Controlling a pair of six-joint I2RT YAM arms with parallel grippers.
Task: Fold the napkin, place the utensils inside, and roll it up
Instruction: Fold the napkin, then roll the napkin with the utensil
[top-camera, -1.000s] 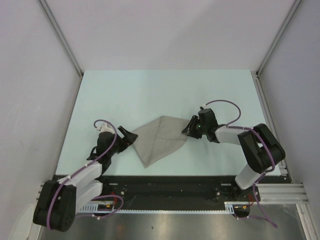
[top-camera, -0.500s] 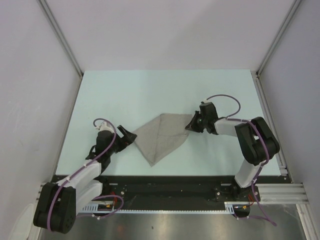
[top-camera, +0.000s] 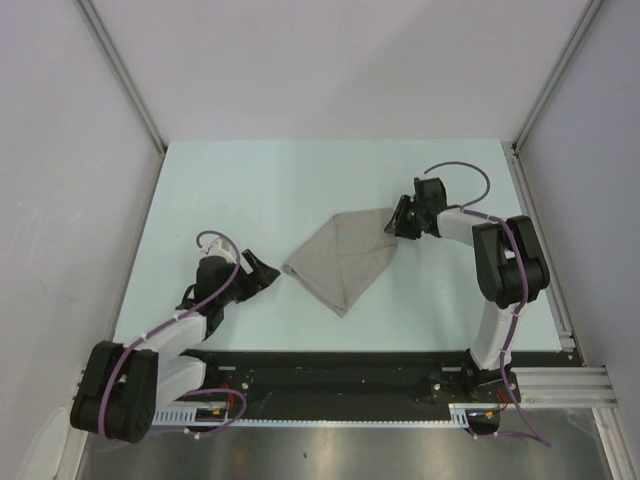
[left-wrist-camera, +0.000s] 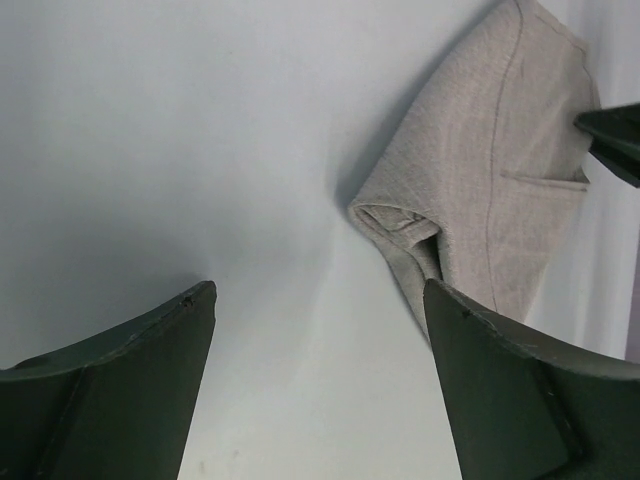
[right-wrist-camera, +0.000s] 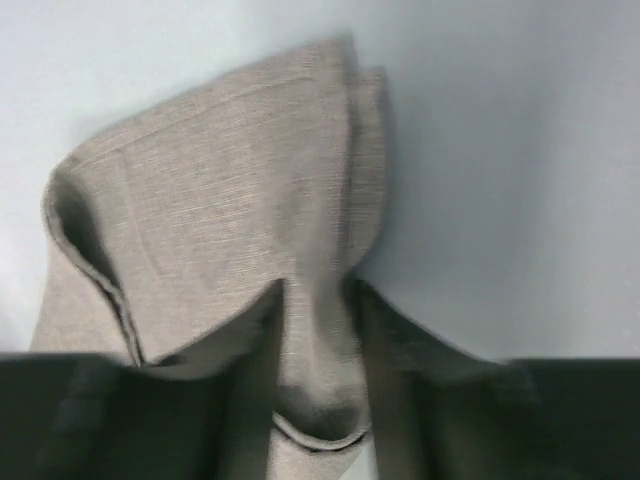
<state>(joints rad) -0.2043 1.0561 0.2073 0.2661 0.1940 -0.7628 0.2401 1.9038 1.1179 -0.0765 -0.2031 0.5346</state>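
The light-grey napkin (top-camera: 345, 262) lies folded into a rough four-sided shape in the middle of the pale table (top-camera: 300, 185). My right gripper (top-camera: 395, 221) is shut on the napkin's right corner; the right wrist view shows a pinch of napkin cloth (right-wrist-camera: 315, 360) bunched between the jaws. My left gripper (top-camera: 268, 276) is open and empty, just left of the napkin's left corner. In the left wrist view the napkin (left-wrist-camera: 490, 190) lies ahead and to the right of the open gripper (left-wrist-camera: 315, 300). No utensils show in any view.
Grey walls enclose the table on the left, back and right. A black rail (top-camera: 340, 370) with the arm bases runs along the near edge.
My right gripper has pulled the napkin's corner right and away from me, dragging the cloth rightward. The napkin's left corner has come away from my left gripper, which stayed about where it was.
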